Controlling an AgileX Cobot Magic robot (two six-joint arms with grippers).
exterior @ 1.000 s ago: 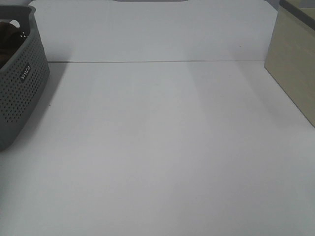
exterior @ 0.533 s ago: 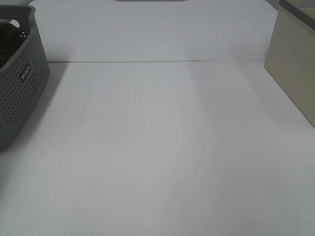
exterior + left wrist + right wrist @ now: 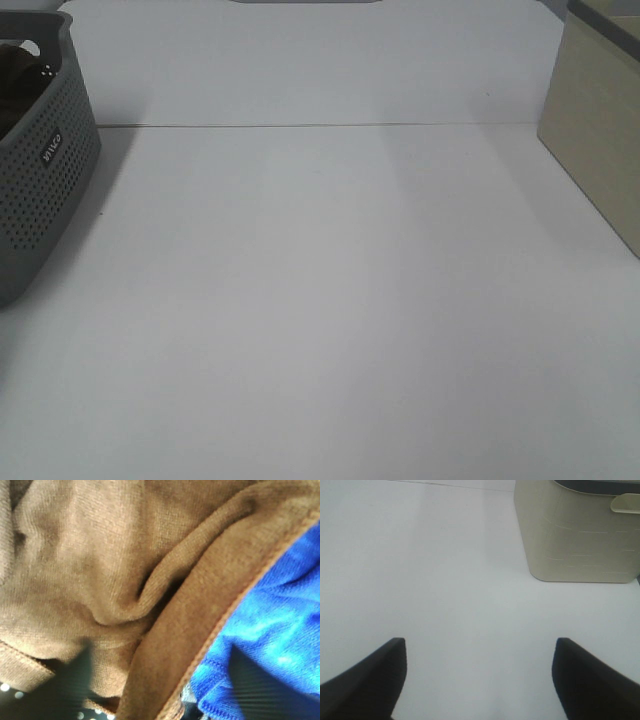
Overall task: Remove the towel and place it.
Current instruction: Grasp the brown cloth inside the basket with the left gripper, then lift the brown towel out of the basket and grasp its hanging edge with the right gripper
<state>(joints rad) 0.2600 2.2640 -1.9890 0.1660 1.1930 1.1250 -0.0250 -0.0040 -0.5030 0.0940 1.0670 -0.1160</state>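
The towel [image 3: 100, 565] fills the left wrist view as folded brown plush with a stitched hem, lying over a blue cloth [image 3: 270, 630]. My left gripper [image 3: 159, 655] is down in it. Its two fingertips [image 3: 75, 675] show only as dark blurred shapes, apart, with a towel fold between them. In the exterior high view only a dark bit of towel [image 3: 14, 72] shows inside the grey basket [image 3: 45, 180] at the left edge. My right gripper [image 3: 480, 650] hangs open over the bare white table [image 3: 445, 580], holding nothing. Neither arm shows in the exterior high view.
A beige bin [image 3: 600, 130] stands at the right edge of the table and also shows in the right wrist view as the beige bin [image 3: 575, 535] with a dark rim. A white back wall [image 3: 300, 60] closes the far side.
Inside the basket rim the brown patch has turned darker. Nothing else in the exterior high view has moved.
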